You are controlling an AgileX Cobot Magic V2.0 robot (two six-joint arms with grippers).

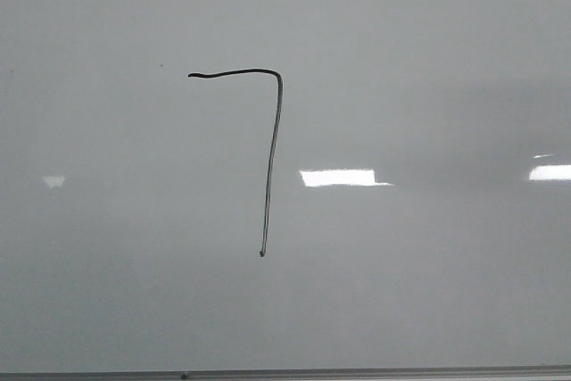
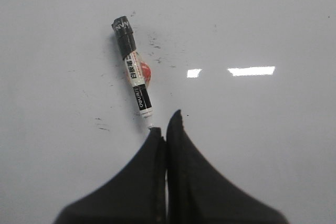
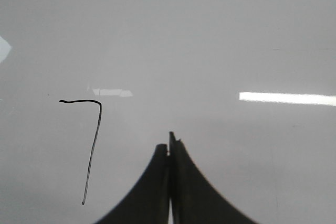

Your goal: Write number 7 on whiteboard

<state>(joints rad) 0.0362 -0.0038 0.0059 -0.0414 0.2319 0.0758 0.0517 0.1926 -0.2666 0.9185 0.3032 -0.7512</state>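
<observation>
The number 7 (image 1: 272, 149) is drawn in thin black line on the whiteboard (image 1: 419, 292), left of centre in the front view. No gripper shows in that view. In the right wrist view my right gripper (image 3: 169, 142) is shut and empty above the bare whiteboard (image 3: 236, 35), with the number 7 (image 3: 93, 150) off to one side of it. In the left wrist view my left gripper (image 2: 166, 124) is shut with nothing between the jaws. A black-capped marker (image 2: 134, 74) lies flat on the board (image 2: 262, 24) just ahead of the fingertips, its tip close to one finger.
A thin grey metal edge strip (image 1: 357, 372) runs along the board's near side. Small black ink smudges (image 2: 156, 43) lie around the marker. A tiny dark speck (image 1: 161, 65) sits up-left of the 7. Bright light reflections (image 1: 337, 178) show on the board.
</observation>
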